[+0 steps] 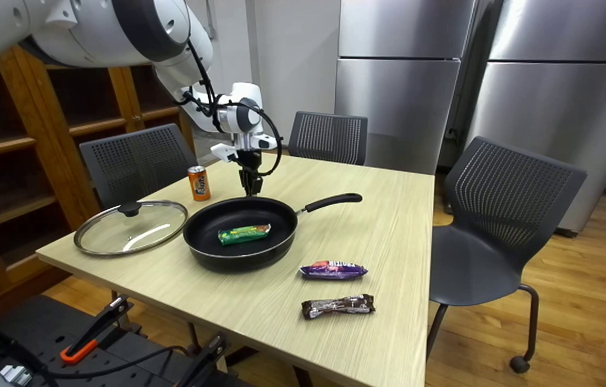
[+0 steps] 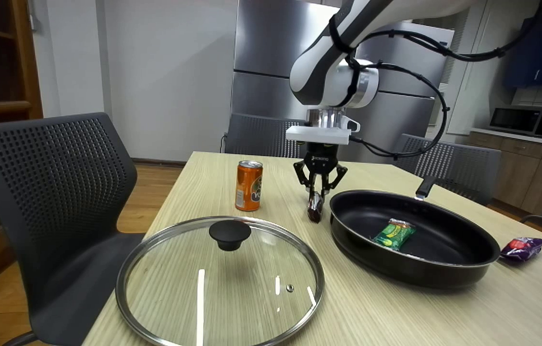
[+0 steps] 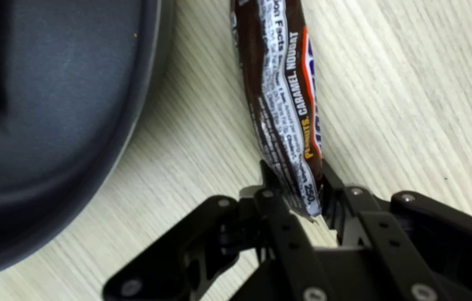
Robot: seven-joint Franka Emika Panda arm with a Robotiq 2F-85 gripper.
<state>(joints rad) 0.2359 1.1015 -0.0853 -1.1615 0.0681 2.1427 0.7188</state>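
The gripper (image 3: 297, 179) squeezes 1 end of the brown bar (image 3: 280, 83), right of the pan (image 3: 73, 88) in the wrist view. This looks like grabbing; next may need gentle lifting.

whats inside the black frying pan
Inside the black frying pan lies a green-wrapped bar, resting on the pan's bottom. The patch beneath it is covered, so that spot can't be seen. The brown bar in the gripper is outside the pan.
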